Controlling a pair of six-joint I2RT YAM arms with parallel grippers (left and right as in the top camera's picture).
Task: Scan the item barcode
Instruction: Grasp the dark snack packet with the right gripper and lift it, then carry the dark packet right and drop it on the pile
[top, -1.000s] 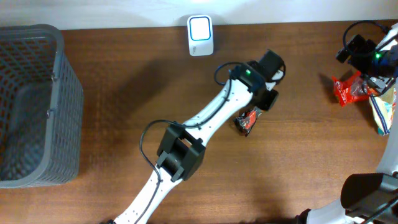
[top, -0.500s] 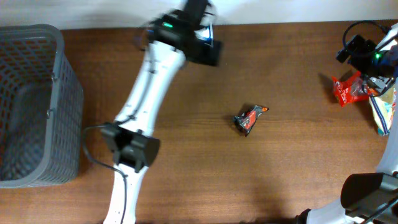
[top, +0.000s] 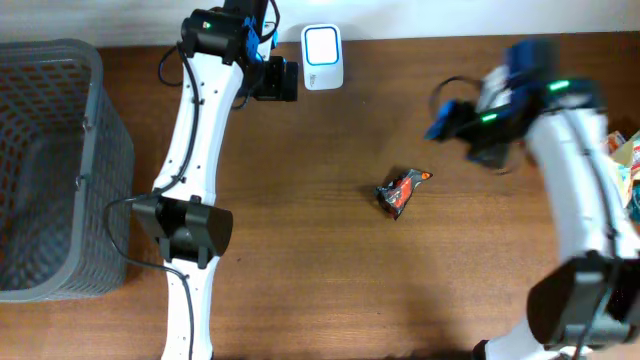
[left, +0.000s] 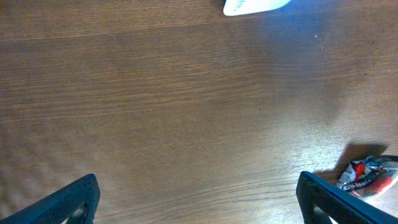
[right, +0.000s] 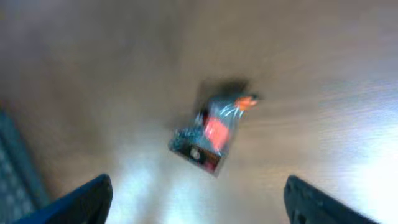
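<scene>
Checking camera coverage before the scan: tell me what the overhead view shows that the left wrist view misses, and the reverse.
Only overhead: the grey basket at the table's left edge, and the right gripper, blurred, up and to the right of the snack packet. Only left wrist: the gap in the left gripper, open, with nothing but bare wood in it. Both: the packet lying on the table, and the white scanner.

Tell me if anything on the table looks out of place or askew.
The small crumpled red-and-black snack packet lies skewed on the bare brown wooden table, apart from the white box-shaped scanner at the far edge. Nothing looks spilled or broken.
</scene>
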